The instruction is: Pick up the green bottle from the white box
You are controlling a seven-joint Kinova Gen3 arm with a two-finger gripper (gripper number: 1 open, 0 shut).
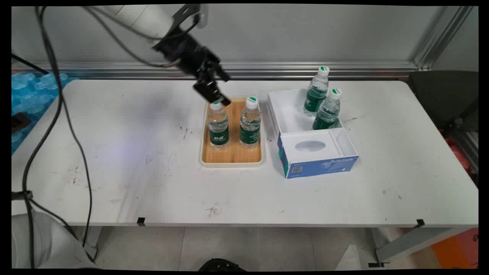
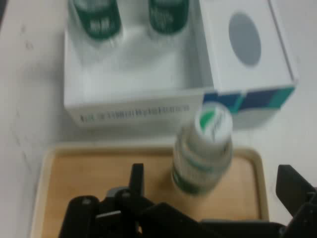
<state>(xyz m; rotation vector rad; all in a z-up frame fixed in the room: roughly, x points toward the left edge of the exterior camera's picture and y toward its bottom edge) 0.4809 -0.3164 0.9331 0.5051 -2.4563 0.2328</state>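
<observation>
two bottles [image 1: 218, 126] upright in tray [image 1: 231, 159]; two more [image 1: 316, 95] in box [image 1: 317, 152]. hand [image 1: 212, 93] apart, holding nothing, just above left tray bottle's cap. surface [image 1: 133, 172] white.

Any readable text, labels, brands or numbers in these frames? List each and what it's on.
"Byte Style": white lettering on the blue front face of the white-and-blue cardboard box.
QR-like code square on the same blue face, left end: too small to read.
Line of print on the box's white side wall, hand view: blurred, unreadable.
White characters on the green labels of the four clear plastic water bottles, such as the left one on the wooden tray: too small to read.
</observation>
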